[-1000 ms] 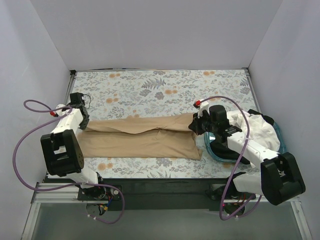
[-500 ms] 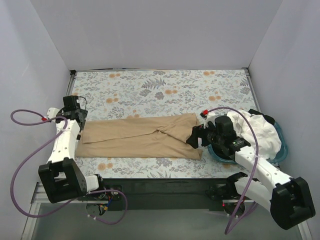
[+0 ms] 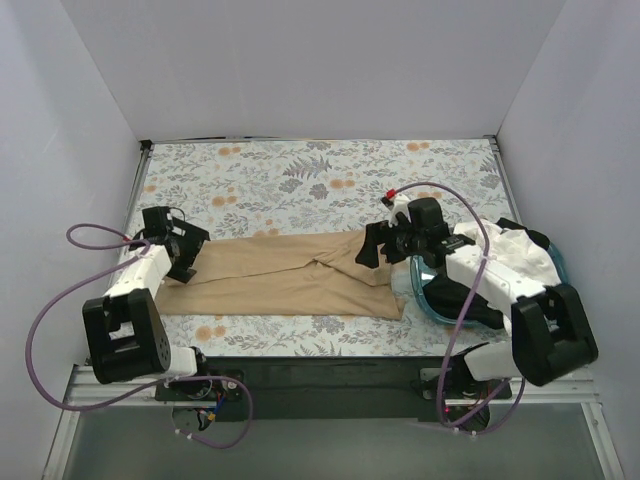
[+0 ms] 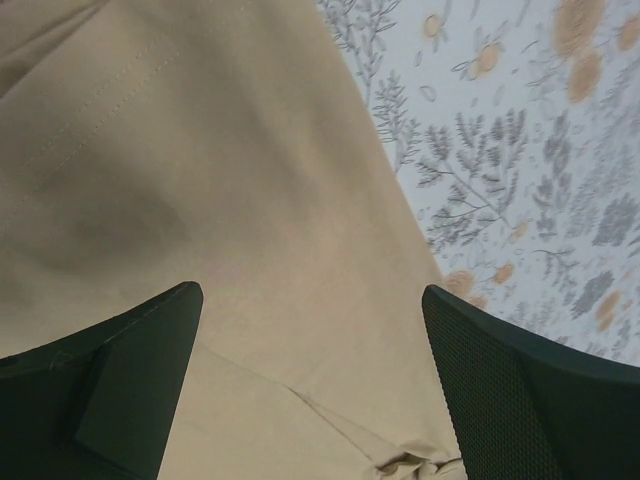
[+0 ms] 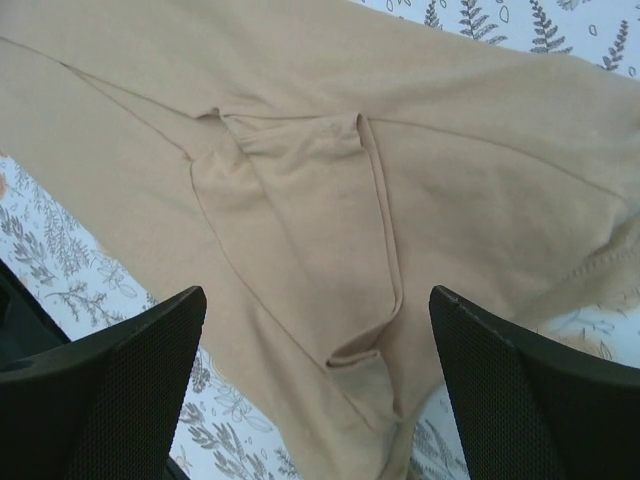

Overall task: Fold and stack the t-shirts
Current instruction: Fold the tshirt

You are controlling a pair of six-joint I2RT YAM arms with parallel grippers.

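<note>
The tan trousers lie folded into a long band across the near half of the table. My left gripper (image 3: 187,257) hovers over their left end, open, nothing between the fingers. In the left wrist view (image 4: 315,400) only flat tan cloth (image 4: 200,180) and a fold seam show below the jaws. My right gripper (image 3: 372,245) hangs open over the right end, where a tucked fold (image 5: 300,150) lies between its spread fingers (image 5: 315,390). A white t-shirt (image 3: 515,262) is heaped in the teal basin (image 3: 421,300), with black cloth (image 3: 468,302) under it.
The table carries a floral cover (image 3: 320,180), with white walls on three sides. The teal basin stands at the right near edge beside my right arm. Purple cables loop out from both arms. The black rail of the arm bases (image 3: 320,380) runs along the near edge.
Both grippers went from shut to open and let go of the tan trousers. The left one shifted right over the trousers' left end; the right one turned but stayed over the right end.
</note>
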